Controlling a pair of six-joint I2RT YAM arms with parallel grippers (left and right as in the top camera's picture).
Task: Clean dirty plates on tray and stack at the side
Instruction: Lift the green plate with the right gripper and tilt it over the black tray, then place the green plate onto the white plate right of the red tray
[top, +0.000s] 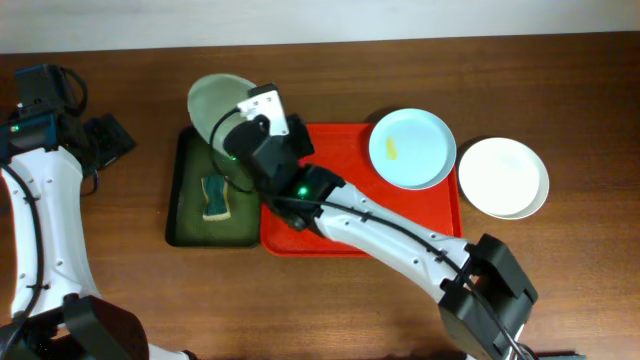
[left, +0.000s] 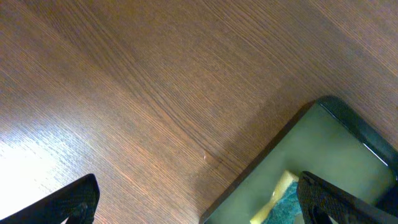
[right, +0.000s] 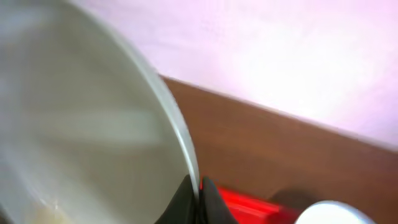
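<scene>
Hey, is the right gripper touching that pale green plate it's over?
Touching. The right wrist view shows the right gripper pinched shut on the pale green plate at its rim.

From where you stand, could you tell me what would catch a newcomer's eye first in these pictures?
The right gripper is shut on the rim of a pale green plate, tilted above the far end of the dark green tray. The bright red tray beside it carries a pale blue plate with a yellow smear at its far right corner, and a white plate sits on the table just beyond.
</scene>
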